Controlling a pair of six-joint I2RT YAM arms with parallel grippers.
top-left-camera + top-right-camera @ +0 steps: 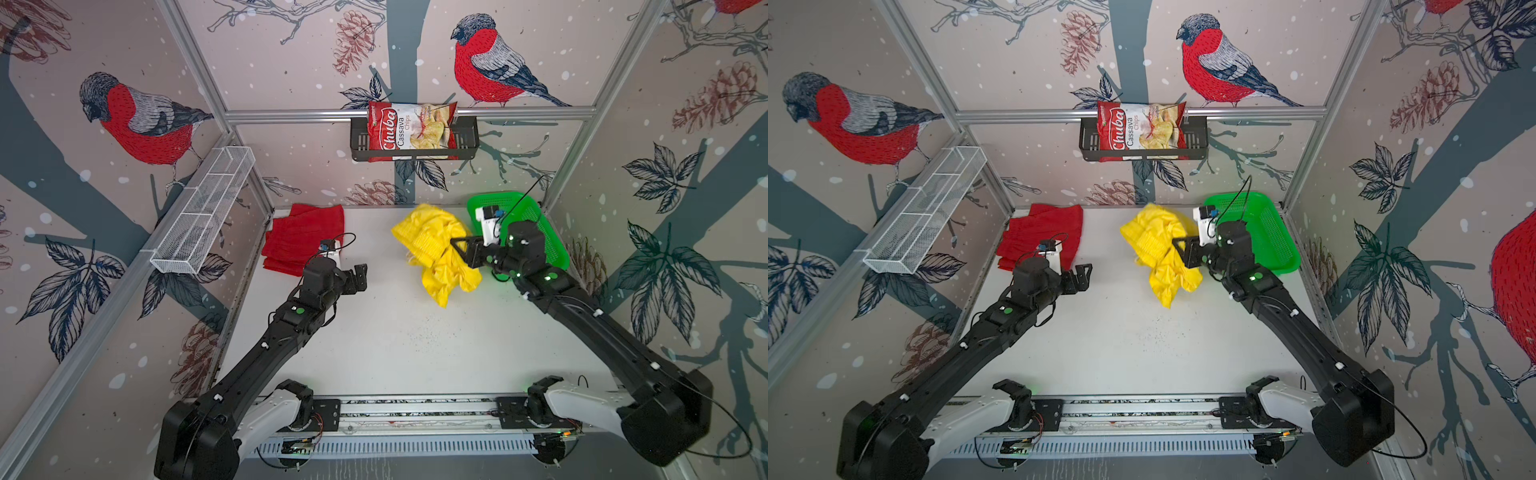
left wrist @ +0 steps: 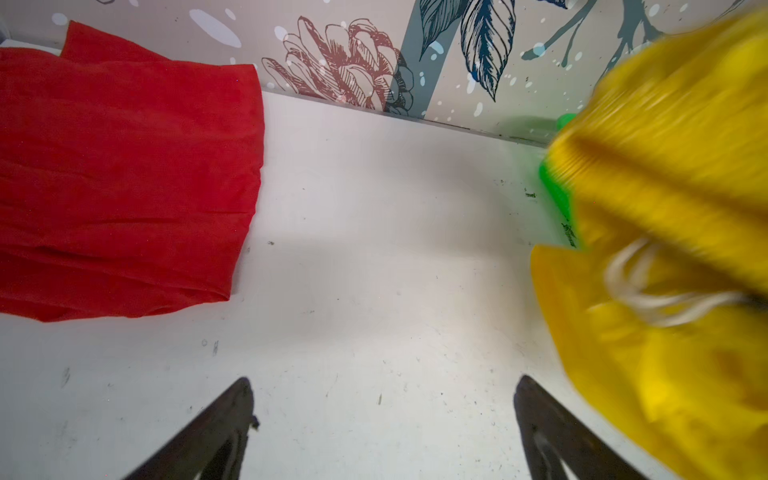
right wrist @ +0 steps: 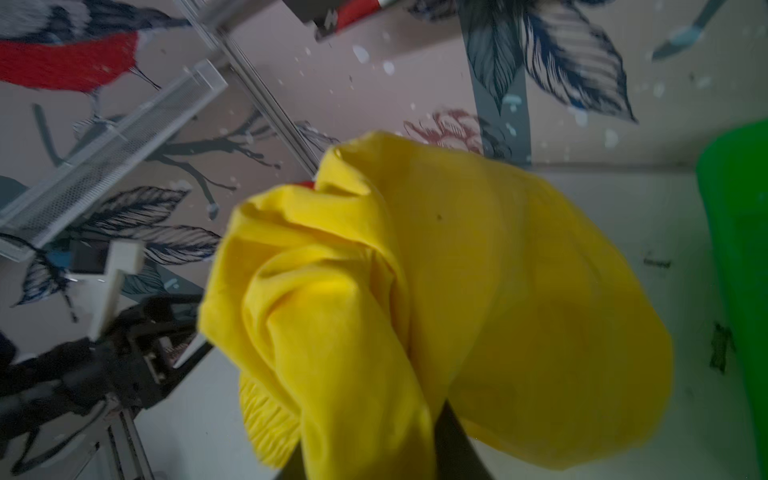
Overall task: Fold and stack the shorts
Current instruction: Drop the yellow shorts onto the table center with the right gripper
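Red shorts (image 1: 305, 241) flat, far left; yellow shorts (image 1: 430, 243) crumpled, right of centre.

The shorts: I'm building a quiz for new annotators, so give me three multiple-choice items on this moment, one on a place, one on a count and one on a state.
1. The red shorts lie:
A. at the far left corner of the table
B. at its near edge
C. in a gripper

2. Pairs of shorts in view:
A. one
B. two
C. three

3. The left gripper is:
A. shut on cloth
B. open and empty
C. out of view

Key:
1 A, both top views show them spread by the far wall on the left.
2 B, the red pair plus the yellow shorts.
3 B, in the left wrist view its fingers stand wide apart over bare table.
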